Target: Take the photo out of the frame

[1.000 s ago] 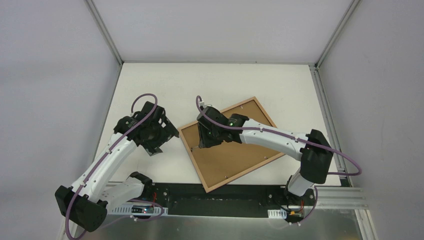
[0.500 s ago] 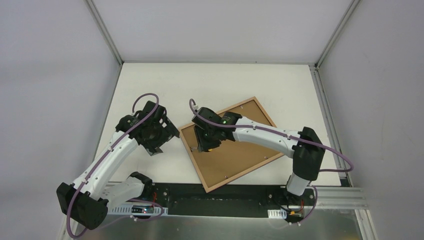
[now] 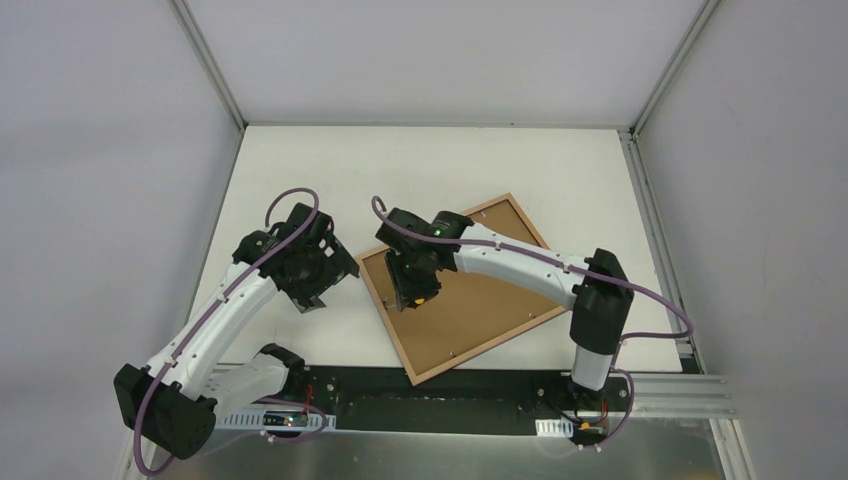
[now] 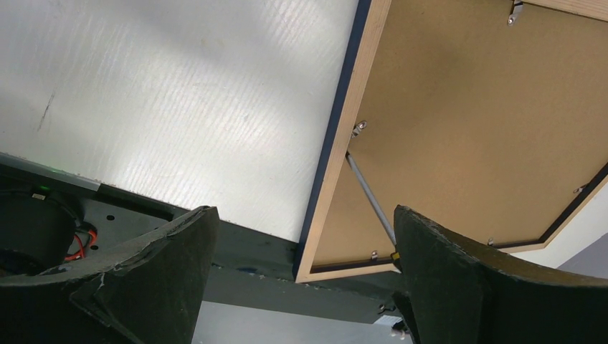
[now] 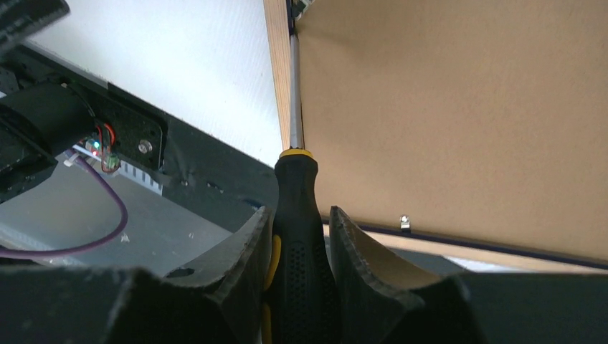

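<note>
Right claw [image 5: 297, 215] first: it is pinching the screwdriver [image 5: 295, 244], fingers [image 5: 240, 251] pressed against either side of the black, yellow-banded handle, and the grip looks snug in the wrist view. The steel shaft runs forward from the handle along the inner side of the light wood rim, right where the rim meets the brown backing board [image 5: 466, 107]. Its tip sits up by a small metal clip [image 4: 358, 127] on that left side of the frame [image 3: 480, 310]. The frame lies flat on the white table [image 3: 430, 170], back up and turned at an angle. Its near corner reaches the black rail [image 3: 450, 400] at the table's near edge, and its far corner points off toward the right. A dark-blue edge shows just outside the wood rim. More little clips dot the rim, one showing just past my right fingers on the near side. The photo I cannot see; only the back of the frame faces up. Over to my left claw [image 3: 315, 290]: it is spread wide, nothing between its fingers, hanging above bare table just beside the frame's left edge without touching it. Its wrist camera looks straight down between the two dark fingers at that rim, the shaft and the frame's near corner.
</note>
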Controlling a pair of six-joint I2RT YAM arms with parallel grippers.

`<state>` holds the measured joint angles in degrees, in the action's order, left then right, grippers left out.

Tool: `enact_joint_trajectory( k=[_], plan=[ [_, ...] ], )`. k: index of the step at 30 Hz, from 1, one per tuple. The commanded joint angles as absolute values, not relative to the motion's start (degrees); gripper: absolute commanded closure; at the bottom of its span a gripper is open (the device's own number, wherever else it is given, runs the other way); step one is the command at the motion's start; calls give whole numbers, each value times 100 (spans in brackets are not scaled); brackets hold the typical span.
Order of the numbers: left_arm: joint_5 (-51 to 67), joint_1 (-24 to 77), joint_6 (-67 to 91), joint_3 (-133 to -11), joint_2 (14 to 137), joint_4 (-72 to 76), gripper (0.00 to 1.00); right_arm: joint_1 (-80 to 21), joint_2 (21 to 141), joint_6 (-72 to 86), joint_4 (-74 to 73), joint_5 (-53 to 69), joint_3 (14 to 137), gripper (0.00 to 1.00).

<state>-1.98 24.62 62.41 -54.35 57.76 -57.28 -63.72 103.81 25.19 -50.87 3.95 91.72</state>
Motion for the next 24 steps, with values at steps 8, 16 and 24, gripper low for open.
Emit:
enact_joint_trajectory(
  k=[8, 16, 24],
  plan=[
    [-50, 2399, 6240, -5377, 5919, -5732, 5, -6402, 10808, 2558, -6665, 141, 10038, 100],
    [-9, 2399, 6291, -5219, 5760, -5715, 5, -6077, 10804, 3036, -6204, 482, 10756, 100],
    [528, 2022, 5885, -5393, 6899, -5083, 21, -6047, 11234, 3307, -6465, 467, 11137, 100]
  ],
)
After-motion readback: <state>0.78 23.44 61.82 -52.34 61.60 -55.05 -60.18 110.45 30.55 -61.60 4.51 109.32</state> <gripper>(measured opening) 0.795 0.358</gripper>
